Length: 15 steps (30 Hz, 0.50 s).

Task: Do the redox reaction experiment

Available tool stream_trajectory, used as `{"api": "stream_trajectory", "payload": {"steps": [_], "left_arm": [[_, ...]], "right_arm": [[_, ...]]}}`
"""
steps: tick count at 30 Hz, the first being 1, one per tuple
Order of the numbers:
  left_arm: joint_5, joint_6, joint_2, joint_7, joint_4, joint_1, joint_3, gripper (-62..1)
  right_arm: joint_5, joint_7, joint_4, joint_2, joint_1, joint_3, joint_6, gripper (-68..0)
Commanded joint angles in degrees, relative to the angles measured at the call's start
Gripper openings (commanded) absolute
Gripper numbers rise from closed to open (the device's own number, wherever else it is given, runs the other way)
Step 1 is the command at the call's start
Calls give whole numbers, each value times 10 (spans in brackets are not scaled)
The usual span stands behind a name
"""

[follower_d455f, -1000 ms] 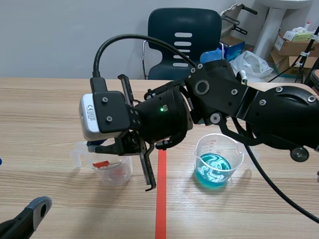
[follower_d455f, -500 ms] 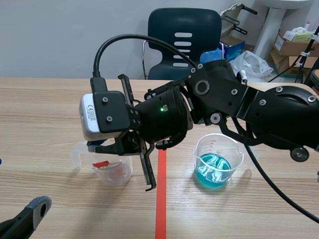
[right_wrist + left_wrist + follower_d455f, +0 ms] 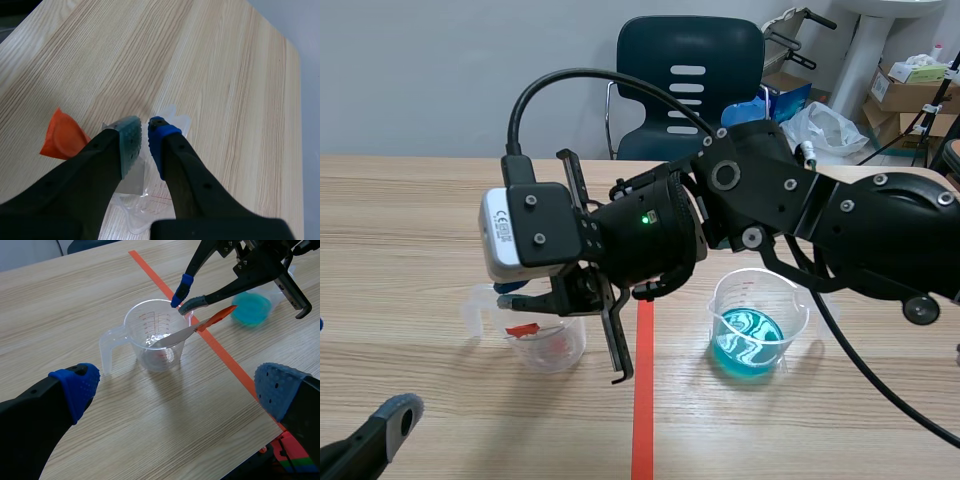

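**Materials.** A clear plastic measuring cup (image 3: pixel 150 327) with a side handle, a pouring lip and red graduation marks stands on the pale, straight-grained wooden table (image 3: pixel 400 220), just left of the orange-red tape line (image 3: pixel 642 400). A thin spatula (image 3: pixel 175 336) leans in the cup. Its silver blade reaches down inside, and its orange-red handle rests on the rim and sticks out toward the tape. A second clear cup (image 3: pixel 758 320) stands right of the tape, well apart from the first. It holds a shallow layer of bright blue liquid swirled with white.

**Arm pose.** The right arm enters from the right, crosses the tape line and hangs its right gripper (image 3: pixel 145 135) over the rim of the first cup. The fingers are drawn together, and the grey-green and blue pads nearly meet. The spatula passes beneath the grey-green pad and is not clamped between the two. The left gripper (image 3: pixel 177 385) sits low at the table's near edge and faces the same cup. Its two blue-padded fingers are spread wide and hold nothing.

**Background.** A dark chair (image 3: pixel 690 80) stands beyond the table.
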Motion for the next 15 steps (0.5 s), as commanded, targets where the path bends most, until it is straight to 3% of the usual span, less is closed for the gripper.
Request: {"api": "stream_trajectory", "payload": {"steps": [1,7,15], "left_arm": [[-3,-1,3,-6,10,3,-1,14],[-3,-1,3,-6,10,3,-1,14],[-3,-1,3,-6,10,3,-1,14]], "right_arm": [[7,9,2,0,10,7,4,-605],[8,19,7,17,26,8,4,-614],[10,51,88,93,33,9,4,-613]]}}
